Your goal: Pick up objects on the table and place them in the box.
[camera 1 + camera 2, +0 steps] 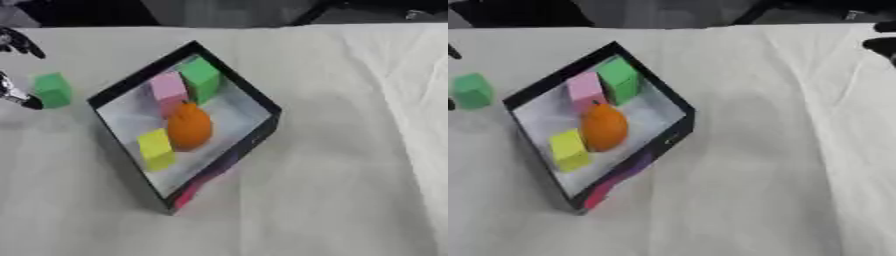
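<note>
Black fingers of our left hand [19, 70] stand spread above and beside the green cube [52, 89] on the counter [350, 150], left of the box [262, 102] holding pink, green, yellow blocks and an orange.

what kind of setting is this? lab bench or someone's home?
Most likely a lab or test bench: a table under a plain white cloth, a black-rimmed box holding foam-like coloured blocks and an orange, and one green block outside it beside the robot's left hand.
</note>
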### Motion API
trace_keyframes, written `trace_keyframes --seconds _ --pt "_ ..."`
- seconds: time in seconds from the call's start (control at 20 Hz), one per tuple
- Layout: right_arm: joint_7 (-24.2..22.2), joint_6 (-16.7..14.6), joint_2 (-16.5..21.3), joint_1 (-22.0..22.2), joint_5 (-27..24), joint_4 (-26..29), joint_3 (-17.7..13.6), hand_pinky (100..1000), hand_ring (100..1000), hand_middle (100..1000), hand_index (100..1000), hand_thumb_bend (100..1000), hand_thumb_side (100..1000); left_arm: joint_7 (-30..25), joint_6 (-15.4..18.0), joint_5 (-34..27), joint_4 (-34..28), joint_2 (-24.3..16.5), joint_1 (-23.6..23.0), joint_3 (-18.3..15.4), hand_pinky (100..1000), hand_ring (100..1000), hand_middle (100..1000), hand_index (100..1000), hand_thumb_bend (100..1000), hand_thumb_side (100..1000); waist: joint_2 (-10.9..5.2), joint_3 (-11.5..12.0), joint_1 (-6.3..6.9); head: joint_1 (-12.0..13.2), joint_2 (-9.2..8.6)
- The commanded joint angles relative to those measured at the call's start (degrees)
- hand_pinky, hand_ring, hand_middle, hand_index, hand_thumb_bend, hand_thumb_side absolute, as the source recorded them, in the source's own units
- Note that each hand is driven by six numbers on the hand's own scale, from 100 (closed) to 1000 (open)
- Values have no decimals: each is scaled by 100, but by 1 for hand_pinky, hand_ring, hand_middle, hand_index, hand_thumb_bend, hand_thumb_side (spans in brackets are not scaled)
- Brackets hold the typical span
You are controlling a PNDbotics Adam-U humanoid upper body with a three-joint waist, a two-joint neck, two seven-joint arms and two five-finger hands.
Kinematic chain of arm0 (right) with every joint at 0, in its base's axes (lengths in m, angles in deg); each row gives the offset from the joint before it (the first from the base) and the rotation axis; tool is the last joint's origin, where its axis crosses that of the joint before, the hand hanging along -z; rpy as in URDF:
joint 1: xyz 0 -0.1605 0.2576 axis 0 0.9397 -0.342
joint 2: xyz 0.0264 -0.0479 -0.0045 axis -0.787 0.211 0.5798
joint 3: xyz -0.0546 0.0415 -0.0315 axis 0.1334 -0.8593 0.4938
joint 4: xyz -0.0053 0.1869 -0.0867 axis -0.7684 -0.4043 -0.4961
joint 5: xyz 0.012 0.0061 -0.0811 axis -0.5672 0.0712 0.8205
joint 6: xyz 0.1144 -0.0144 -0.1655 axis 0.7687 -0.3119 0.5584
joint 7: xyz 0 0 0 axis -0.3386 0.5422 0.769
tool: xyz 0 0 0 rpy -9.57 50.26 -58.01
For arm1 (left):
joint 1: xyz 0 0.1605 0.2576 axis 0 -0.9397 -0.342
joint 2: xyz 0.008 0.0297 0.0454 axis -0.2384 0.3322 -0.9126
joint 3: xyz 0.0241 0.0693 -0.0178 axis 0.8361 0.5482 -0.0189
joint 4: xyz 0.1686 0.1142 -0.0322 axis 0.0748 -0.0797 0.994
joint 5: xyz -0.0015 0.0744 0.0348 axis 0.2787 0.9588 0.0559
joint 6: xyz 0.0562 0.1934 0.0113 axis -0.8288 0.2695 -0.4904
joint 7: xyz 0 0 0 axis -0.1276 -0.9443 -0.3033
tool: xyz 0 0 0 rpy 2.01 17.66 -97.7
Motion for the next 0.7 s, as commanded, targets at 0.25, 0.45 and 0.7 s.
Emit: trace_keyframes --seconds 0.25,0.45,0.7 --pt "19 16 78 -68 44 98 -65 891 677 678 826 100 605 482 -89 209 263 -72 94 -264 921 918 845 874 673 284 63 -57 -63 110 -152" --pt "14 29 55 -76 55 93 -58 891 677 678 826 100 609 716 -141 261 399 -50 106 -332 916 914 840 870 639 201 111 -93 -67 171 -198" --pt "19 41 20 -58 81 79 -68 892 677 678 826 100 606 1132 -225 795 493 -23 113 -353 905 911 835 869 646 141 168 -118 -72 217 -263"
